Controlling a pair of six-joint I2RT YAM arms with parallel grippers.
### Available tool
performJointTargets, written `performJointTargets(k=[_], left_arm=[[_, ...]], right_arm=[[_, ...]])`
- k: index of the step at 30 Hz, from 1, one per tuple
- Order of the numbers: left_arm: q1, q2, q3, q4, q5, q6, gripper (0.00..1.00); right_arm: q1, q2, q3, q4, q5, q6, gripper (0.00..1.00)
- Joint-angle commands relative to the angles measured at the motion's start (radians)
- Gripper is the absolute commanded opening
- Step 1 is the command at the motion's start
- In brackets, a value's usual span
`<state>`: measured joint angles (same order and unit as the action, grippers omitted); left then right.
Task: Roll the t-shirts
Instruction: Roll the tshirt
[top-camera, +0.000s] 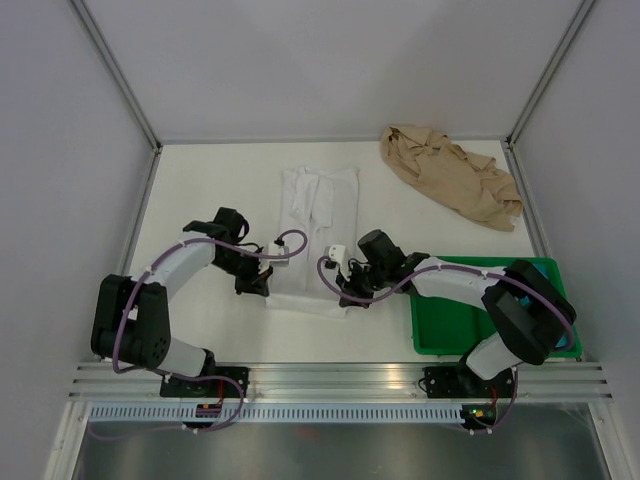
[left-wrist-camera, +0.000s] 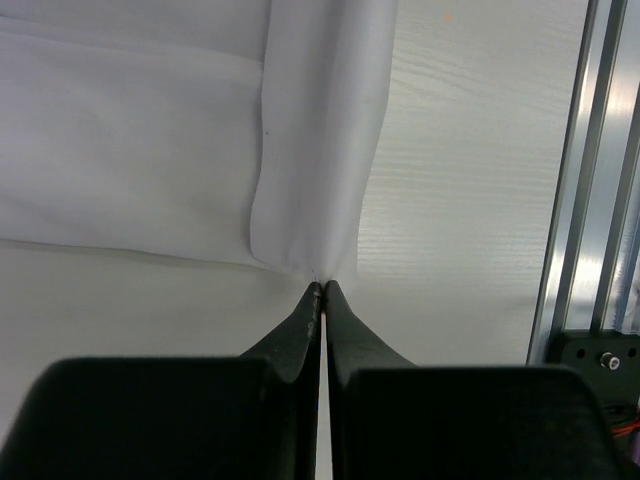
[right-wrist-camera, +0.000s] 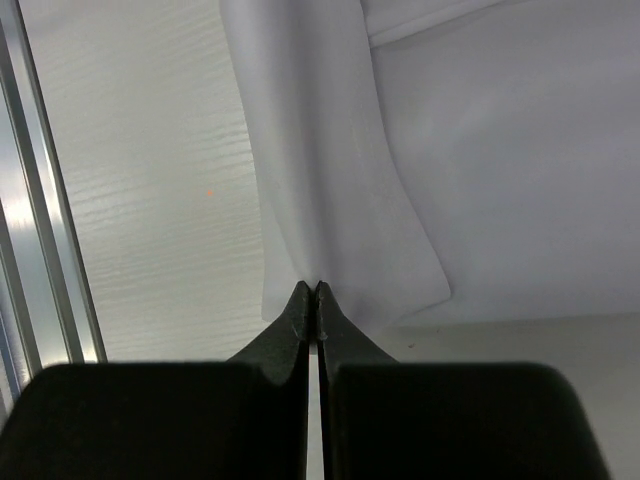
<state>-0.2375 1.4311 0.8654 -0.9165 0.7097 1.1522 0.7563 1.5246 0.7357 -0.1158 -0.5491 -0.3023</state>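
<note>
The white t-shirt (top-camera: 318, 215) lies in the middle of the table (top-camera: 200, 180), folded into a long strip. Its near end is right at the two grippers. The tan t-shirt (top-camera: 450, 178) sits in a heap in the far right corner, well apart. The green tray (top-camera: 440, 325) is at the near right side.

The left gripper (left-wrist-camera: 322, 290) is pinched tight on one near corner of the white t-shirt. The right gripper (right-wrist-camera: 316, 290) is pinched tight on the other near corner.

The cloth looks thin, soft and light. It will likely flop and slip, so holding both near corners at once seems the best way to start a roll.

The top view shows both shirts and the whole strip. Only the wrist views show the tight pinch on the cloth's edge.
</note>
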Motion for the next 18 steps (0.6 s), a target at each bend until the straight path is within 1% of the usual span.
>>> performJointTargets(k=[1,6,7,8,9,10,11,12,13,15,16,17,18], left_arm=[[0.007,0.052,0.081,-0.009,0.034,0.011,0.02],[0.007,0.109,0.104,0.028,0.011,-0.003,0.02],[0.006,0.114,0.104,0.034,0.011,-0.005,0.02],[0.006,0.126,0.104,0.041,0.011,-0.005,0.02],[0.006,0.132,0.106,0.041,0.016,-0.002,0.02],[0.006,0.135,0.109,0.041,0.016,-0.002,0.02],[0.006,0.144,0.112,0.041,0.020,-0.003,0.02],[0.007,0.147,0.113,0.039,0.020,-0.006,0.02],[0.009,0.150,0.115,0.039,0.020,-0.006,0.02],[0.010,0.153,0.113,0.041,0.023,-0.008,0.02],[0.015,0.152,0.115,0.041,0.025,-0.008,0.02],[0.017,0.152,0.113,0.039,0.030,-0.011,0.02],[0.018,0.152,0.113,0.041,0.030,-0.011,0.02]], right_arm=[[-0.034,0.032,0.056,0.015,-0.097,0.051,0.00],[-0.084,0.069,0.059,0.044,-0.170,0.127,0.01],[-0.104,0.077,0.059,0.057,-0.172,0.144,0.02],[-0.113,0.081,0.057,0.064,-0.170,0.172,0.06],[-0.120,0.083,0.053,0.074,-0.163,0.189,0.25],[-0.132,0.082,0.045,0.108,-0.152,0.210,0.30],[-0.135,0.069,0.025,0.142,-0.156,0.248,0.38],[-0.140,0.062,0.013,0.166,-0.160,0.267,0.41],[-0.141,0.051,-0.001,0.230,-0.161,0.294,0.44],[-0.141,0.023,-0.048,0.300,-0.170,0.385,0.48],[-0.141,0.016,-0.064,0.361,-0.172,0.416,0.49],[-0.140,0.003,-0.094,0.381,-0.163,0.439,0.52],[-0.138,-0.004,-0.107,0.401,-0.152,0.484,0.53]])
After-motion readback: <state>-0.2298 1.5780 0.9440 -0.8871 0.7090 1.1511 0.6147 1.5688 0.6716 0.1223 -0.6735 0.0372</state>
